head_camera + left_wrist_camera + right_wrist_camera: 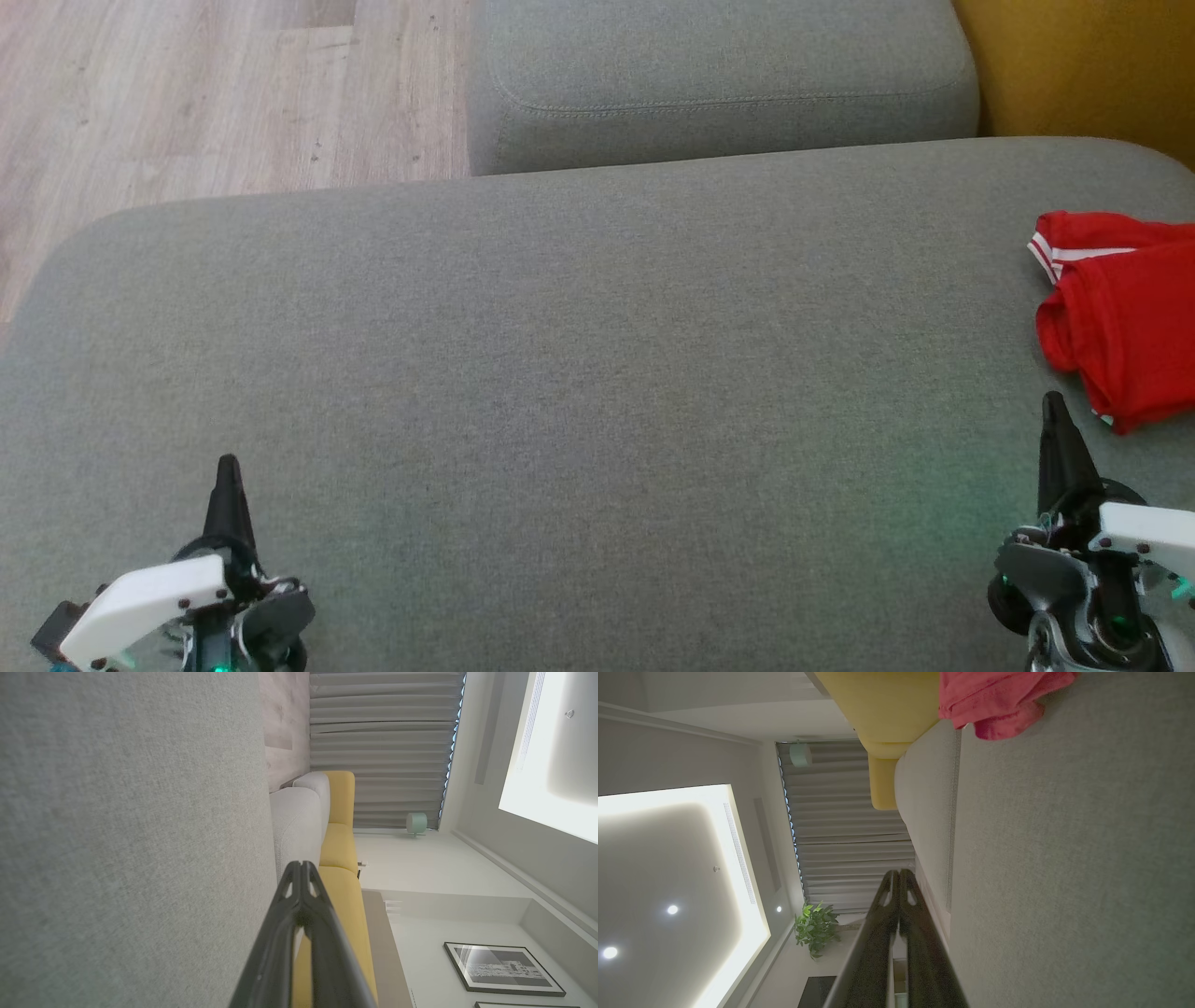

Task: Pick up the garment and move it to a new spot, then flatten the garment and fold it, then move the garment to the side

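- While both arms sit low over the grey cushion (560, 373), the left gripper (228, 467) and right gripper (1054, 403) have their fingers pressed fully together, holding nothing.
- Red garment (1125, 317) lies folded at the cushion's right edge, just ahead and slightly right of the right gripper, not touching it; the right arm is far nearer.
- Long axis: judged near-to-far, though the frame edge cuts it off.
- White stripes trim one hem; no legible writing or brand.
- Beyond: second grey cushion (719, 84), yellow sofa (1083, 65).
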